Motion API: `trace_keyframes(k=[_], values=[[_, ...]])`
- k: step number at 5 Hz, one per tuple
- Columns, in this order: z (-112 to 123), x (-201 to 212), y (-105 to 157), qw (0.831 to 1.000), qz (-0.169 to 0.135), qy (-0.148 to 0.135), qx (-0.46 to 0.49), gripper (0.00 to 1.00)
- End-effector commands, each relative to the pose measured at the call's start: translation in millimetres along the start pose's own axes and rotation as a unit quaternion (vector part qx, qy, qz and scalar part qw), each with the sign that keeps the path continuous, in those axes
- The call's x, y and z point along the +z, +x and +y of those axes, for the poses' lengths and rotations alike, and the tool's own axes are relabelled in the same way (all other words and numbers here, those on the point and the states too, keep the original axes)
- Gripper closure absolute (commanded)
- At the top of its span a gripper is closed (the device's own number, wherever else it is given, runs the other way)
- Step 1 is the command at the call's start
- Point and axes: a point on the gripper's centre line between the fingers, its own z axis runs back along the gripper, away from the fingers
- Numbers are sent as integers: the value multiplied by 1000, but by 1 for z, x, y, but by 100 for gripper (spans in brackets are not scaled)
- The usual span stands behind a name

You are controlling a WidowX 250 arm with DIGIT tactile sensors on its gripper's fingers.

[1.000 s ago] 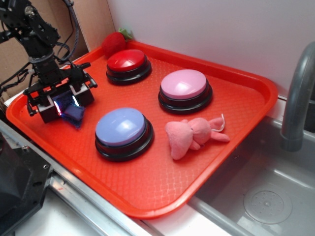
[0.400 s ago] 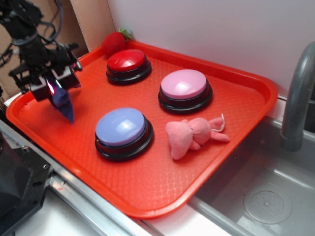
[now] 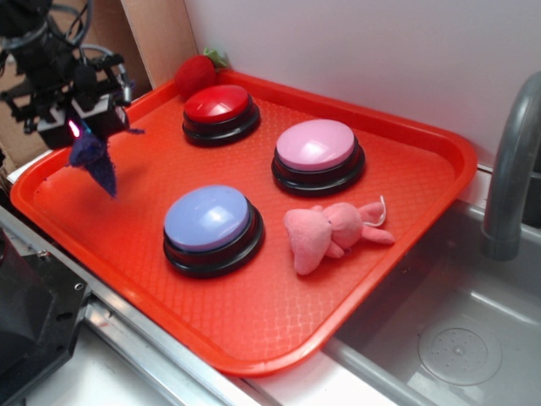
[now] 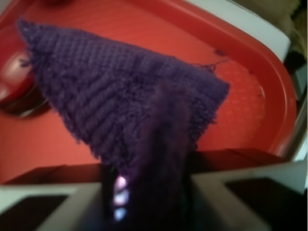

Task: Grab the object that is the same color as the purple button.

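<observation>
The gripper (image 3: 80, 127) sits at about ten o'clock in the exterior view, above the left corner of the red tray (image 3: 279, 313), and it is pinching the dark purple cloth scrap (image 3: 95, 161). The scrap hangs clear of the tray floor, its long axis close to vertical, with the free tip pointing down toward five o'clock. In the wrist view the cloth scrap (image 4: 120, 101) fills most of the picture: a knitted, fuzzy triangle whose narrow bunched end is squeezed between the two pale gripper fingers (image 4: 48, 204) at six o'clock, while the wide part fans out toward eleven and two o'clock.

The purple button (image 3: 210, 222) rests on the tray near seven o'clock from the tray's middle, well apart from the held scrap. The pink button (image 3: 317, 152) stands toward two o'clock of it, and the red button (image 3: 220, 108) toward twelve. A pink plush toy (image 3: 331, 233) lies just beside the purple button at its three o'clock. A red strawberry (image 3: 194, 74) sits at the tray's far rim, near the red button. A grey faucet (image 3: 511, 169) rises over the sink (image 3: 456, 338) at four o'clock.
</observation>
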Motion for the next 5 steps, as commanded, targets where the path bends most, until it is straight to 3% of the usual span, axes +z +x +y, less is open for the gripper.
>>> trace_keyframes(k=[1, 3, 4, 5], values=[[-19, 44, -7, 969, 35, -35, -242, 100], [-39, 50, -45, 907, 63, -36, -416, 100], [-42, 45, -50, 901, 74, -26, -427, 100], [-38, 43, -44, 910, 89, -22, -404, 100]])
